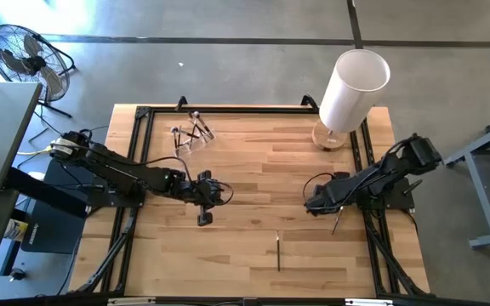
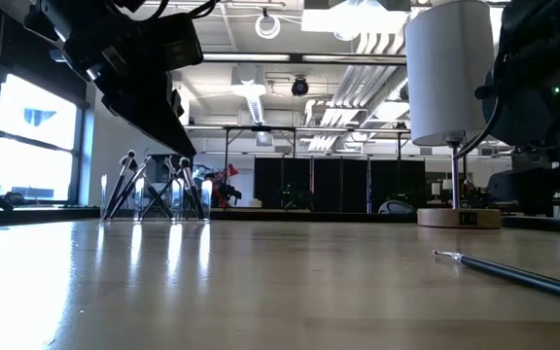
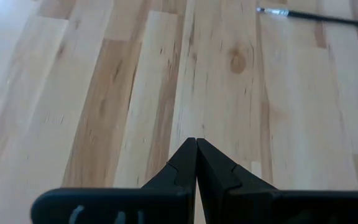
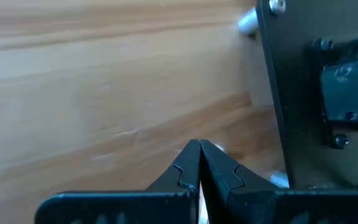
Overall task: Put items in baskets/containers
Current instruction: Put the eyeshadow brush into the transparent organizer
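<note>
A clear plastic holder (image 1: 192,136) (image 2: 159,197) stands on the far left part of the table, and several dark brushes lean inside it. One brush (image 1: 278,251) (image 2: 513,273) (image 3: 309,16) lies flat on the near middle of the table. My left gripper (image 1: 204,219) (image 3: 196,142) hovers left of that brush, shut and empty. My right gripper (image 1: 343,194) (image 4: 199,144) is low over the table by the right frame rail, also shut and empty. Another loose brush shows by my right gripper.
A tall white cylinder (image 1: 351,89) (image 2: 445,73) on a round wooden base stands at the far right corner. A black frame rail (image 1: 366,183) (image 4: 291,99) runs along the table's edges, close beside my right gripper. Bare wood lies between the arms.
</note>
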You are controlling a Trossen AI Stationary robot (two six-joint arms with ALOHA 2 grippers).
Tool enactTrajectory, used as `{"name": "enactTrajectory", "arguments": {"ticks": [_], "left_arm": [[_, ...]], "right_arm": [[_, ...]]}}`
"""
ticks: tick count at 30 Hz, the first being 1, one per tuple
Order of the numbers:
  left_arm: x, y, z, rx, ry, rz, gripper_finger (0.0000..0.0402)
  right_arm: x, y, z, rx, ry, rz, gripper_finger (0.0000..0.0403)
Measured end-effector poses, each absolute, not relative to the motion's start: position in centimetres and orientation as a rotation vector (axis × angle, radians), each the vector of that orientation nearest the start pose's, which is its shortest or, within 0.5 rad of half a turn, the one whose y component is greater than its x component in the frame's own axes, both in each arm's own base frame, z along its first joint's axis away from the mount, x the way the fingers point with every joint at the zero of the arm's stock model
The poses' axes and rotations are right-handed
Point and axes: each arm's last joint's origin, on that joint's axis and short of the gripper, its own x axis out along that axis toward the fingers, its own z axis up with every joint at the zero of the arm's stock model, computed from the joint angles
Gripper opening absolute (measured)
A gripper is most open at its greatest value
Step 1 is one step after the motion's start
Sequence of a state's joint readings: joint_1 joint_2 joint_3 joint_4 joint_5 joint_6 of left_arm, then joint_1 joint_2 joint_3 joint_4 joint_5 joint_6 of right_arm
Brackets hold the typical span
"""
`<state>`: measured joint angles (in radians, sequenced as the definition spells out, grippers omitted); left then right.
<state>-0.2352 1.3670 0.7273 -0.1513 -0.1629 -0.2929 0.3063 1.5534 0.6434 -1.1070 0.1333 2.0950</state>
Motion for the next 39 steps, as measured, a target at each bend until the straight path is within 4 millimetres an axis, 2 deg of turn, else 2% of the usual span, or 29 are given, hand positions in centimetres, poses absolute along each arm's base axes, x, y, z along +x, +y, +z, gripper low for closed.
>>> {"name": "enactTrajectory", "arguments": {"ticks": [6,14,23,30,35,39], "left_arm": [[25.9,-5.7,19.4,-0.107,0.794,0.044,0.0003],[25.8,-5.7,19.3,-0.095,0.809,0.026,0.0003],[25.8,-5.8,19.3,-0.092,0.821,0.015,0.0003],[25.8,-5.8,19.3,-0.089,0.823,0.014,0.0003],[25.7,-5.8,19.3,-0.089,0.824,0.014,0.0003],[25.7,-5.8,19.2,-0.086,0.835,0.016,0.0003]], "right_arm": [[17.3,5.2,13.9,0.848,1.149,-1.770,0.0000],[16.9,6.0,13.7,0.924,1.188,-1.800,0.0005],[16.5,7.5,13.6,0.987,1.251,-1.809,0.0072],[16.5,9.2,13.3,1.081,1.298,-1.739,0.0118],[16.4,9.6,11.5,1.173,1.321,-1.673,0.0116],[16.8,9.8,11.1,1.100,1.304,-1.626,0.0085]]}}
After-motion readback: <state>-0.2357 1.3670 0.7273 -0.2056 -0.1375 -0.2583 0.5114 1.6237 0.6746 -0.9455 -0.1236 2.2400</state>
